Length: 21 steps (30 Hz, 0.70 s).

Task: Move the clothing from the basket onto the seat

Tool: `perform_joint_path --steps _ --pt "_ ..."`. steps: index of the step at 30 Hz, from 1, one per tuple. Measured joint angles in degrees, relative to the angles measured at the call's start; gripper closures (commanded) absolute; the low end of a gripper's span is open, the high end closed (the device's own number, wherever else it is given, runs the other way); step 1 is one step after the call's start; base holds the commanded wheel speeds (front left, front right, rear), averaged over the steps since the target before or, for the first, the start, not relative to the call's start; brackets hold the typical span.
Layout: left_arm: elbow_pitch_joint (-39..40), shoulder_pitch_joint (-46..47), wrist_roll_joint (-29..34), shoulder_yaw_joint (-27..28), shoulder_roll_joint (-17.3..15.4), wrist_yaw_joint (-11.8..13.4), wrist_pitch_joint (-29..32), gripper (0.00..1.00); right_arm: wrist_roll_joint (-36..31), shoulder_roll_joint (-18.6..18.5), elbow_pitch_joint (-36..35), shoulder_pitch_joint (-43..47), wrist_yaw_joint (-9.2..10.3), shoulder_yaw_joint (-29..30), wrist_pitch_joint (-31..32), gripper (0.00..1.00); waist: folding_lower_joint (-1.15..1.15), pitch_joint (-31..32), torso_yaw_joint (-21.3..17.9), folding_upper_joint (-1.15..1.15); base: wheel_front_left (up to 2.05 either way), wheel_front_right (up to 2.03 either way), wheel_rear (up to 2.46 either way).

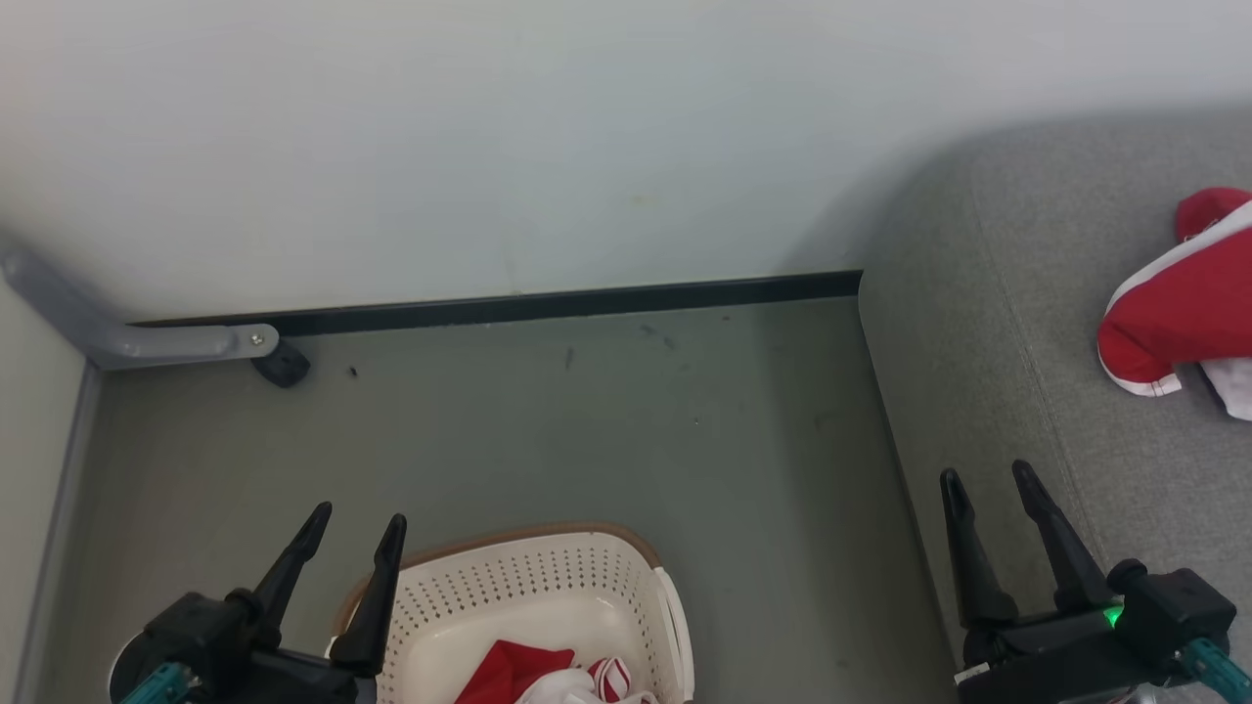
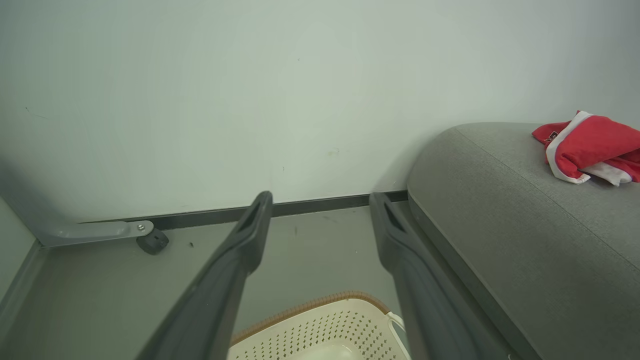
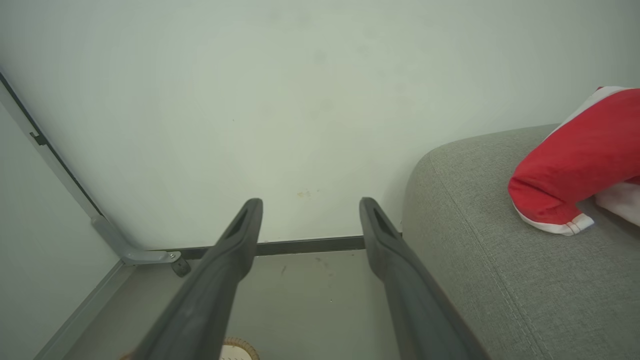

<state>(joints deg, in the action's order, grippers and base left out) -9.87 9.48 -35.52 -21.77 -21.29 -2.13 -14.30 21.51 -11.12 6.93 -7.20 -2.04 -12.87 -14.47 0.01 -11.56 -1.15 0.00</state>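
Head view: my left gripper (image 1: pixel 359 513) is spread wide with nothing between its fingers, close by the left rim of the basket (image 1: pixel 533 577). My right gripper (image 1: pixel 986 471) is just as wide and just as empty, at the near edge of the seat (image 1: pixel 988 323). The basket stands on the floor (image 1: pixel 636 430), left of the seat and apart from it, with the wall (image 1: pixel 548 147) behind both. Of the clothing, a red piece (image 1: pixel 1179 313) with white trim already lies on the seat, well to my right and running off the picture's edge, with some white fabric touching it. More red and white cloth (image 1: pixel 509 670) sits low in the basket, cut off by the bottom of the picture, so I cannot tell how many pieces it makes. Both wrist views agree: my fingers stand apart over bare floor, and the red piece rests up on the grey cushion. I judge the job partly done, with at least one piece across and the basket not yet emptied. The step now in hand looks like a fresh reach, and my left gripper is the nearer one. It would have to dip past the rim and close on the bunched fabric, then carry it over the gap to the seat.
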Motion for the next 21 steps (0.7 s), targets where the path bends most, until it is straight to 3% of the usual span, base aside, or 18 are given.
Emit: perform_joint_path --steps 11,21 --pt "-7.28 6.8 0.73 -3.05 -0.65 -3.48 1.62 0.0 -0.98 1.54 -1.21 -5.35 -0.48 -0.2 -0.07 0.0 0.0 -7.78 -2.31 0.0 0.0 0.0 0.0" --pt "-15.68 12.45 0.32 -5.35 -0.13 -4.5 4.33 0.0 -2.74 2.19 -2.53 -8.45 -0.49 0.2 -0.08 0.0 0.0 -14.65 -4.35 0.01 0.0 0.0 0.0"
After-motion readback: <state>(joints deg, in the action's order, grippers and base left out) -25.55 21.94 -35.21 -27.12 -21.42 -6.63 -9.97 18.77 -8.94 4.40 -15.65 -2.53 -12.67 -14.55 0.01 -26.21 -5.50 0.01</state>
